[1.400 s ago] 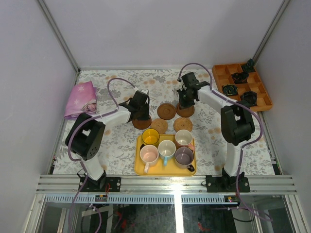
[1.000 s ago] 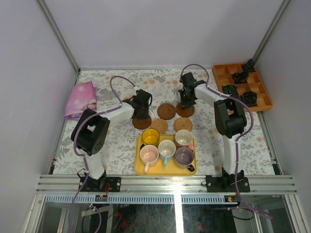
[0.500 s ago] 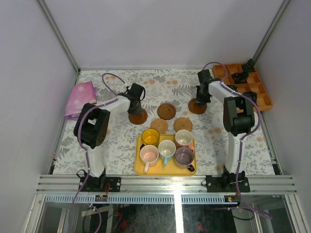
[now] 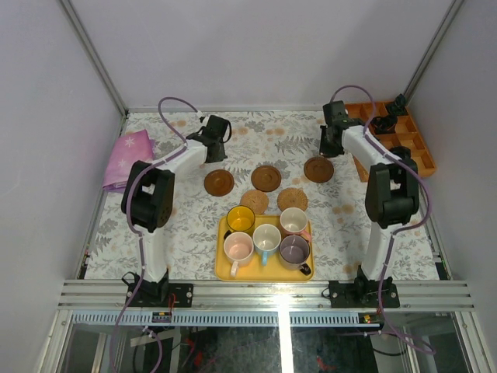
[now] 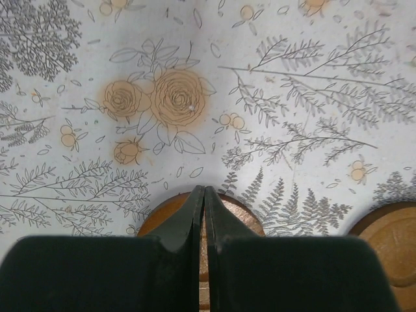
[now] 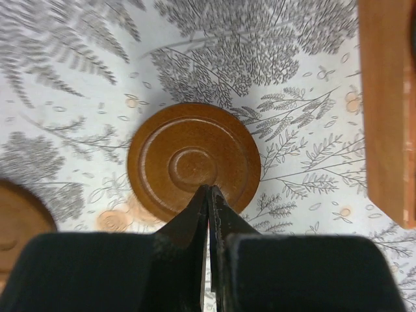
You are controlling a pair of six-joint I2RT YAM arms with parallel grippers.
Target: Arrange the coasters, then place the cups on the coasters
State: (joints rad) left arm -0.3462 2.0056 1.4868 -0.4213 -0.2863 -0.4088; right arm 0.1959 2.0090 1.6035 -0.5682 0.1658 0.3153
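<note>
Left gripper [image 5: 205, 195]: pressed together; dark brown round wooden coaster [image 5: 237, 211] beneath tips.
Right gripper [image 6: 208, 192]: pressed together; reddish-brown round wooden coaster [image 6: 188, 149] beneath tips.

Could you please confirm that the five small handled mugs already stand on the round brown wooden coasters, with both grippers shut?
Not quite: the five small handled mugs stand on the flat yellow rectangular tray, not on the round brown wooden coasters, as the top external view shows. The left gripper and right gripper are shut.
</note>
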